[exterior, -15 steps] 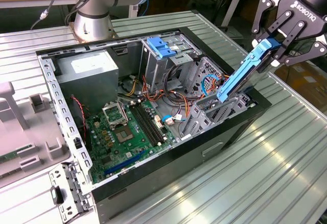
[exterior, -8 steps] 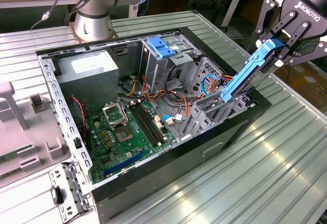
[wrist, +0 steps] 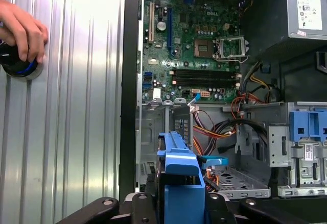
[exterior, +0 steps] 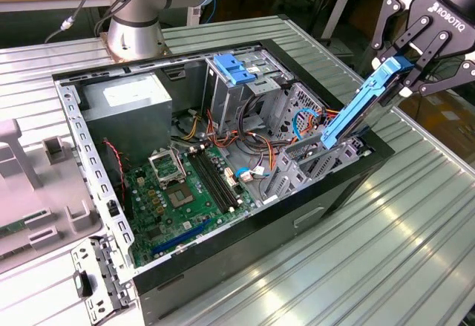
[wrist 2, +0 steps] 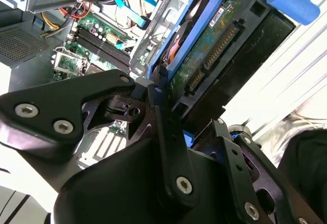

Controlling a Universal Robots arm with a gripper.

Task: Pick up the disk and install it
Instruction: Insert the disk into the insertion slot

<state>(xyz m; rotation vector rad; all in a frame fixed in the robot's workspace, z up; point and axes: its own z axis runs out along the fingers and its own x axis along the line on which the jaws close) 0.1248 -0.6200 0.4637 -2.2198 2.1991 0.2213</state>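
Starting at the exterior view's left, you see the open computer case [exterior: 260, 240] on the ribbed worktop [exterior: 415, 252]. Inside it are the grey power supply [exterior: 126, 107], the motherboard [exterior: 178, 192] and the blue-latched drive cage [exterior: 237, 73]. Further right the disk [exterior: 356, 114] stands tilted, its lower end just above the metal bay [exterior: 297, 166]. Your gripper [exterior: 401, 75] has its jaws clamped on the upper end.

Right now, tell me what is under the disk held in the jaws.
Under the tilted disk sits a grey metal bay in the computer case, at the disk's lower end. The disk hides the bay's slot.
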